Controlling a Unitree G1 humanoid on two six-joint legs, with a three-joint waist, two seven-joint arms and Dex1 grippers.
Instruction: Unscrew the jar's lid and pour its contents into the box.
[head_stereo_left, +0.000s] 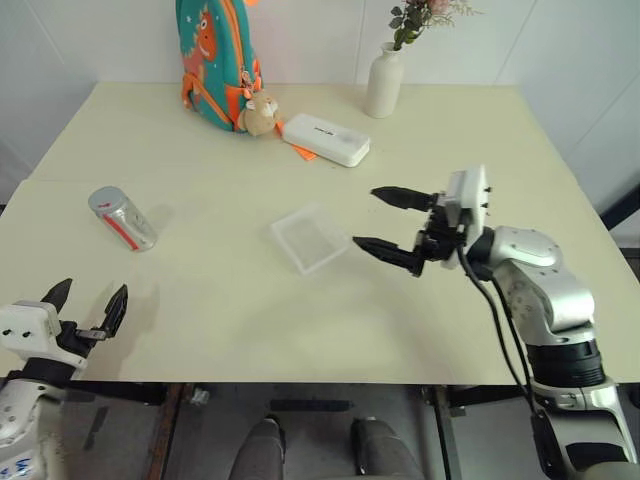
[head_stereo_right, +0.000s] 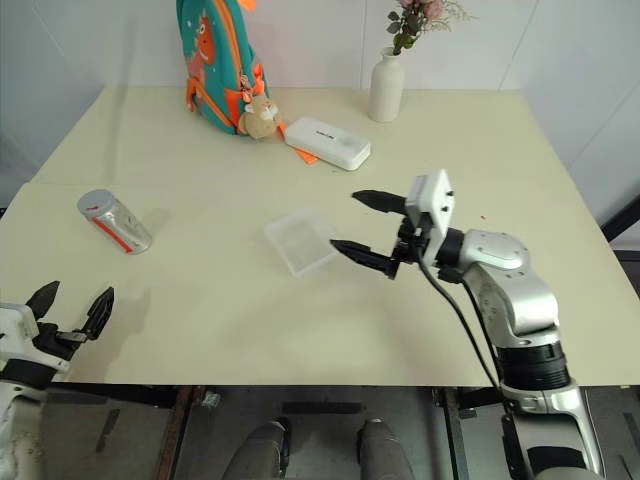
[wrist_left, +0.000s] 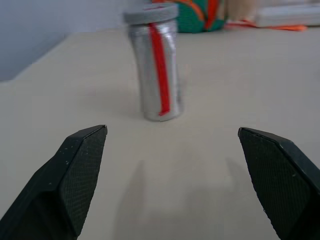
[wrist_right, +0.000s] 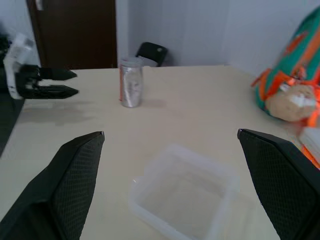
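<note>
The jar, lid still on, stands left of the box on the surface; light, smooth, probably slippery, best gripped mid-body by the empty, wide-open left pincer; right pincer likewise open beside the box.

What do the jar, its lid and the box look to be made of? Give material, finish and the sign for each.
Jar: shiny silvery wall with a red stripe, likely foil-lined plastic or metal; the crinkled reflections suggest this.
Lid: matte grey, probably plastic; no shine.
Box: clear, slightly frosted plastic; the table shows through it.
</note>
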